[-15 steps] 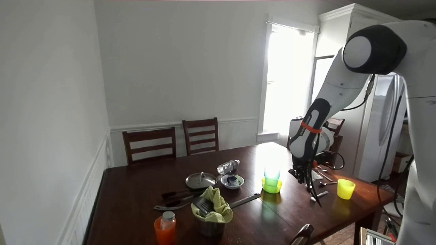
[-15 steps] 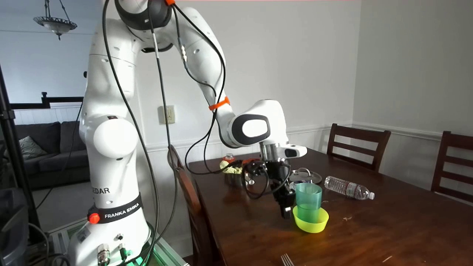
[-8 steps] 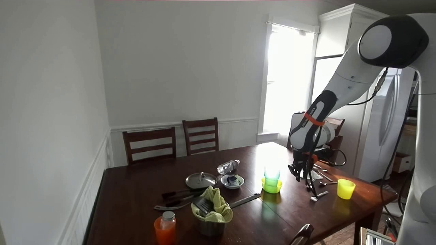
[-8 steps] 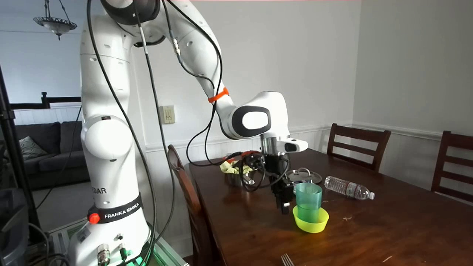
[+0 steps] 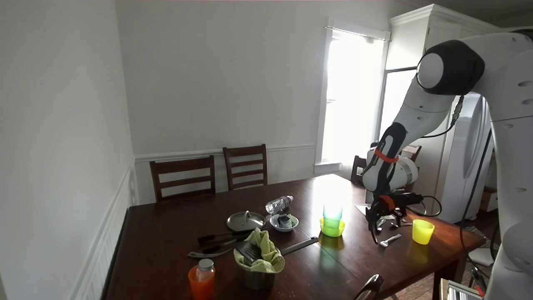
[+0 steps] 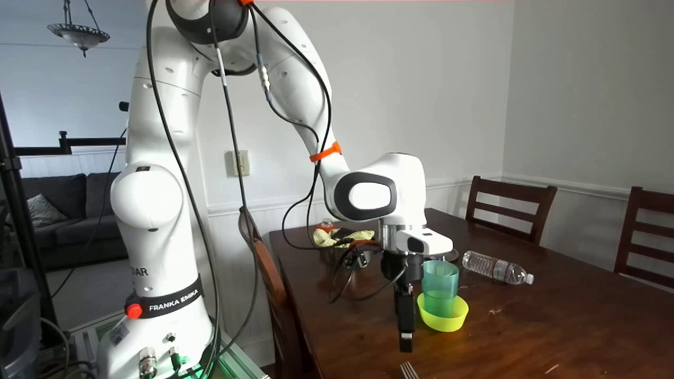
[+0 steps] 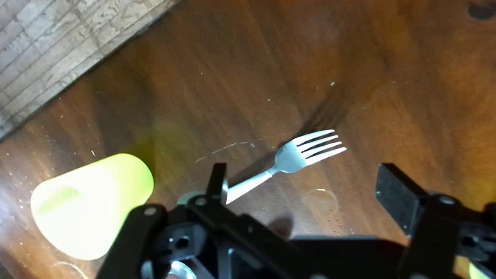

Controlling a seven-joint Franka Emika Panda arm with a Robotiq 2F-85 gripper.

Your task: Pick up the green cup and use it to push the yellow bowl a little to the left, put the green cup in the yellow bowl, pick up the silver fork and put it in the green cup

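Wooden tabletop (image 6: 537, 331) | green cup (image 6: 440, 281) was seated in yellow bowl (image 6: 445, 322) | jaws were parted wide — near silver fork (image 7: 290, 158)

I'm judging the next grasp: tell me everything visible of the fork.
The fork is pale silvery, perhaps metal, with four tines, a narrow neck and a handle partly hidden by the fingers in the wrist view. It lies ungripped on the wooden table, tines pointing away from the yellow cup; only the table visibly touches it.

Silver fork (image 7: 286, 161) partly hidden, ugh
My gripper (image 7: 304, 188) blocks some handle (image 7: 250, 186) in wrist view; an exterior view crops it to tines (image 6: 408, 370).
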